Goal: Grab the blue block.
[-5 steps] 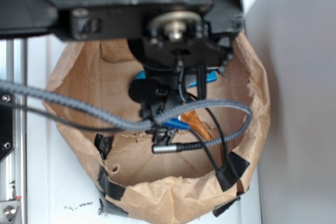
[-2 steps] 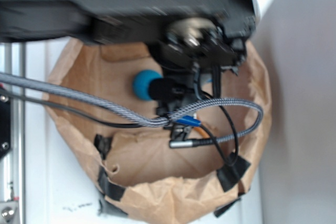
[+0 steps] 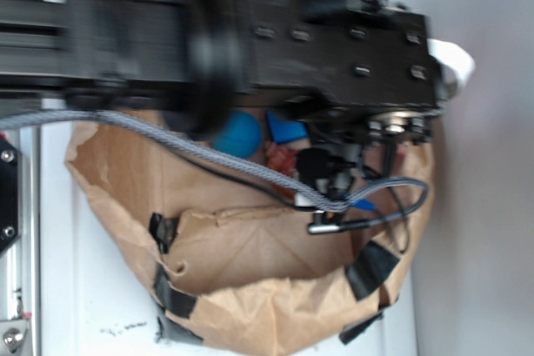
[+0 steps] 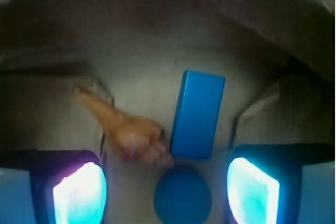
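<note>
In the wrist view, going left to right: an orange-brown toy [image 4: 128,132] lies on the brown paper floor, touching the lower left corner of the blue block [image 4: 197,115], which lies flat and lengthwise. Just below the block sits the teal ball [image 4: 182,196]. The claw [image 4: 165,192] stands wide open, empty, its glowing fingers [image 4: 79,195] flanking the ball.

Lab bench: taped paper bag [image 3: 250,306], aluminium rail [image 3: 21,206].
</note>
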Robot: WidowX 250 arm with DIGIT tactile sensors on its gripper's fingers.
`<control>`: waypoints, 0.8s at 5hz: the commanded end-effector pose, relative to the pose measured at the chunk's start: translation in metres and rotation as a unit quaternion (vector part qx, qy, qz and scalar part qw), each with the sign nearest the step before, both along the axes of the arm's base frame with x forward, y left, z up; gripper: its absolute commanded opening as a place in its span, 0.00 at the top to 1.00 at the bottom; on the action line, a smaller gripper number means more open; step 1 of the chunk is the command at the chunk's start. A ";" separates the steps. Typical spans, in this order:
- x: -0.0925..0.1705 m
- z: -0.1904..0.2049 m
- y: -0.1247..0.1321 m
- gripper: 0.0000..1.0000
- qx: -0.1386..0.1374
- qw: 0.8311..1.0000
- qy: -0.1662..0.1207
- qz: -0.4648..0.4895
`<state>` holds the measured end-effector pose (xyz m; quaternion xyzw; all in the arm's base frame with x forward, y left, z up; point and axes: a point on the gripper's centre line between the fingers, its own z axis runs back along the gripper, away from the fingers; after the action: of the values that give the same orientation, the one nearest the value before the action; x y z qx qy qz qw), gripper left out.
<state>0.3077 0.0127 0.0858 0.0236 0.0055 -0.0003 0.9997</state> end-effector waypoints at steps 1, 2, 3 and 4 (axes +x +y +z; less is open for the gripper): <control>0.024 -0.011 -0.003 0.00 0.042 0.998 -0.027 0.050; 0.034 -0.016 0.007 0.00 0.005 0.993 0.011 0.119; 0.037 -0.013 0.014 0.00 0.001 0.988 0.014 0.156; 0.039 -0.015 0.018 0.00 0.009 0.987 0.013 0.160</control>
<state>0.3345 0.0179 0.0511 0.0344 0.0646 0.1329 0.9884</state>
